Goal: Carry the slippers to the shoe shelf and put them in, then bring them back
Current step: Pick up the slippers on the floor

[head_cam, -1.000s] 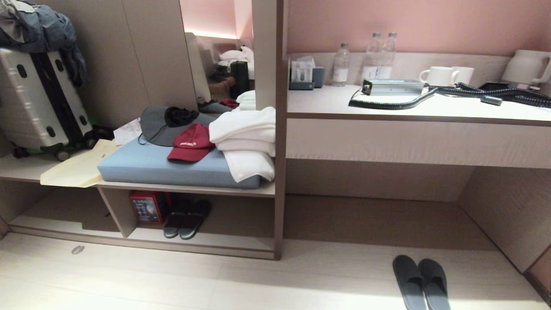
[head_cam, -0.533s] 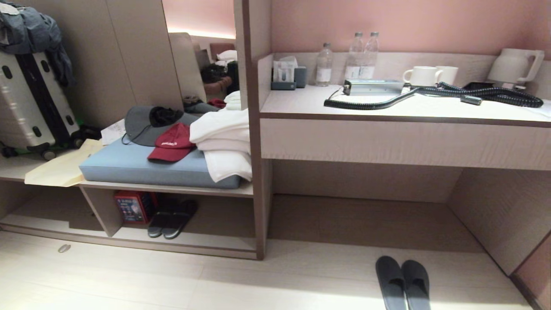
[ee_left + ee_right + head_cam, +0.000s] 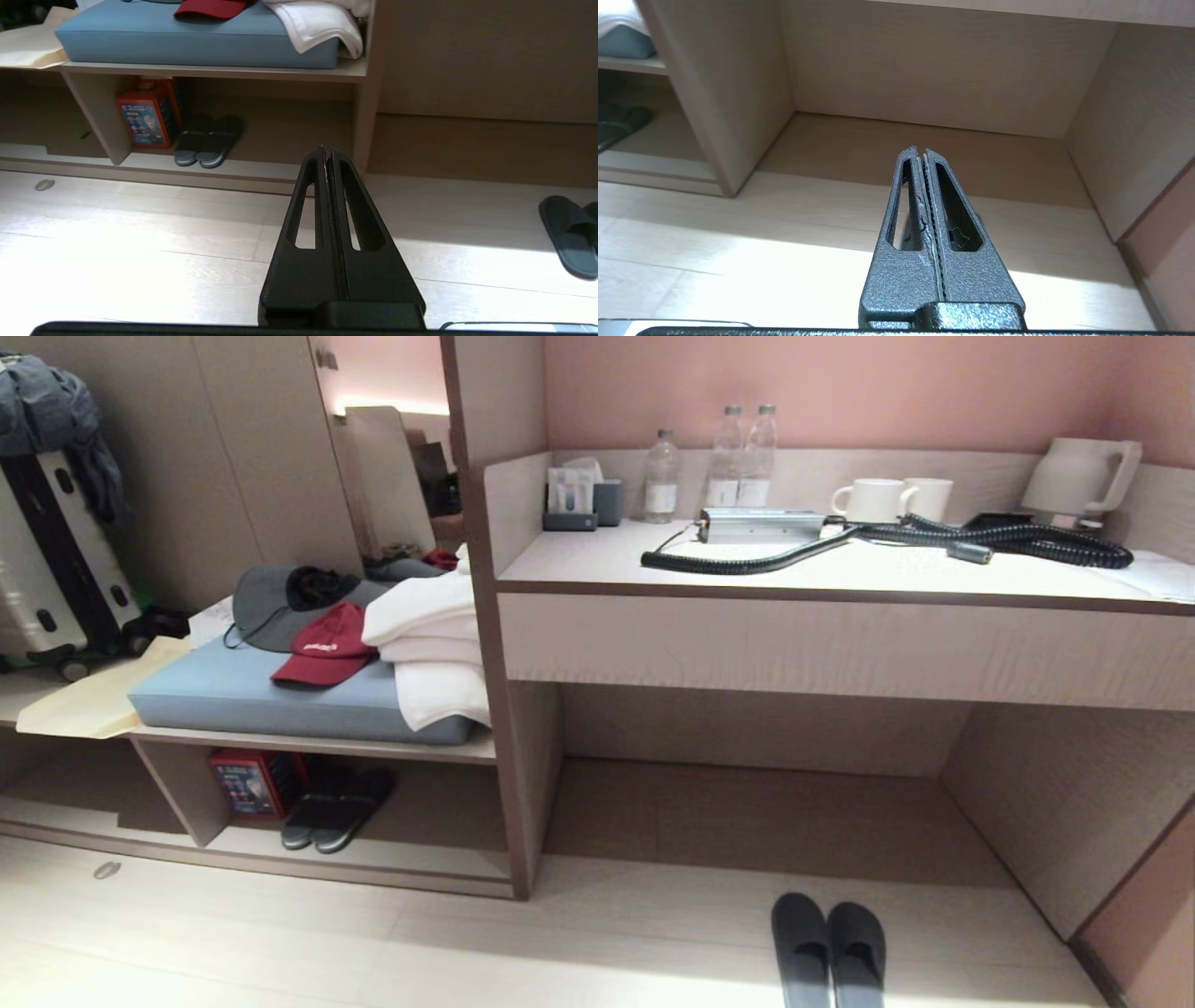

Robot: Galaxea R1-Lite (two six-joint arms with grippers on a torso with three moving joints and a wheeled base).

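Observation:
The slippers [image 3: 828, 947], a dark grey backless pair with blue-grey insoles, lie side by side on the pale floor in front of the desk alcove. One of the slippers [image 3: 567, 235] shows at the edge of the left wrist view. The shoe shelf [image 3: 373, 870] is the low open cubby under the cushioned bench at the left, with an upright divider. Its front lip [image 3: 233, 175] also appears in the left wrist view. My left gripper [image 3: 327, 149] hangs shut and empty above bare floor. My right gripper [image 3: 920, 150] is shut and empty, facing the alcove. Neither arm shows in the head view.
Another dark pair of shoes [image 3: 334, 807] and a red box [image 3: 247, 782] sit inside the shelf's right compartment. A blue cushion [image 3: 280, 695] with caps and white towels tops the bench. The desk [image 3: 840, 581] carries bottles, mugs, a kettle and a coiled hose. A suitcase [image 3: 47, 569] stands far left.
The whole head view has slid left, so the camera has moved rightward. The slippers now sit nearer the picture's middle. Nothing in the room has moved.

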